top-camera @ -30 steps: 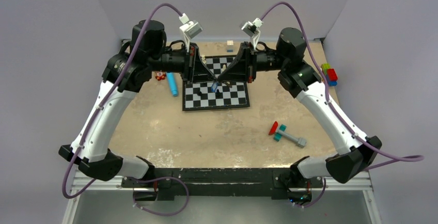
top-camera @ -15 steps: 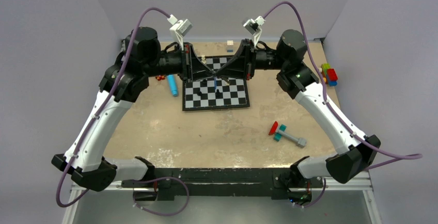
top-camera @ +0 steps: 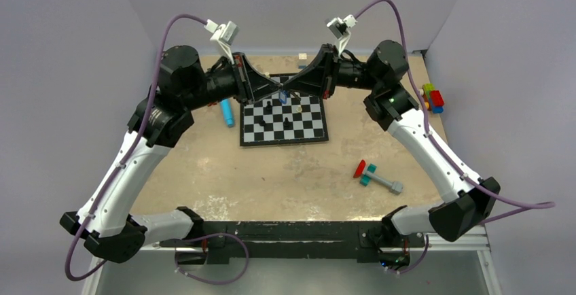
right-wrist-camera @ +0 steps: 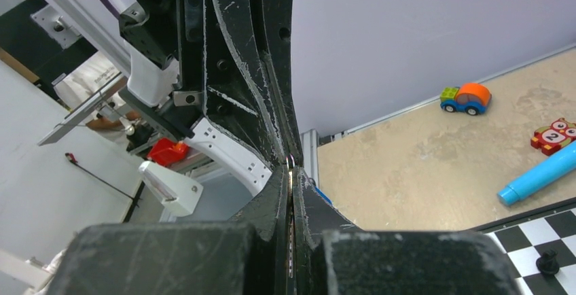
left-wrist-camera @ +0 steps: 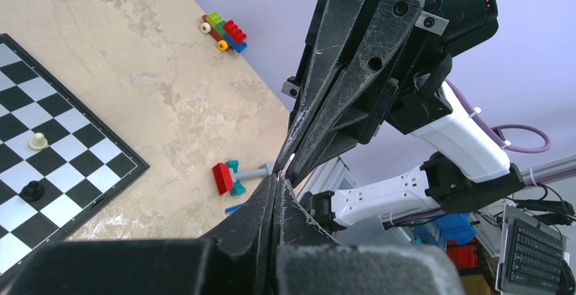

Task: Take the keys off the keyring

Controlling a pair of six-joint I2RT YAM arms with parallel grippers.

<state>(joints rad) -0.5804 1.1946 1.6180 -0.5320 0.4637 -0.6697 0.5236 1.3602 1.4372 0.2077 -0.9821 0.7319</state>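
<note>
My two grippers meet tip to tip in the air above the far edge of the chessboard (top-camera: 306,130). The left gripper (top-camera: 278,92) and the right gripper (top-camera: 289,92) are both shut. A thin silvery keyring is pinched between them; it glints at the tips in the left wrist view (left-wrist-camera: 290,162) and in the right wrist view (right-wrist-camera: 290,162). The key's blue head (top-camera: 282,96) hangs just under the meeting tips. A blue sliver of it shows below my left fingers (left-wrist-camera: 234,208) and beside my right fingers (right-wrist-camera: 325,196). Its blade is hidden.
Black and white chess pieces (top-camera: 288,124) stand on the board. A light-blue cylinder (top-camera: 226,112) lies left of it, a red-teal-grey toy (top-camera: 375,176) to the front right, and coloured bricks (top-camera: 433,98) at the right edge. A small toy car (right-wrist-camera: 467,98) sits by the left wall.
Both arms have lifted and moved toward the far edge of the board, tips still together. The blue key has risen with them, off the board's middle.
</note>
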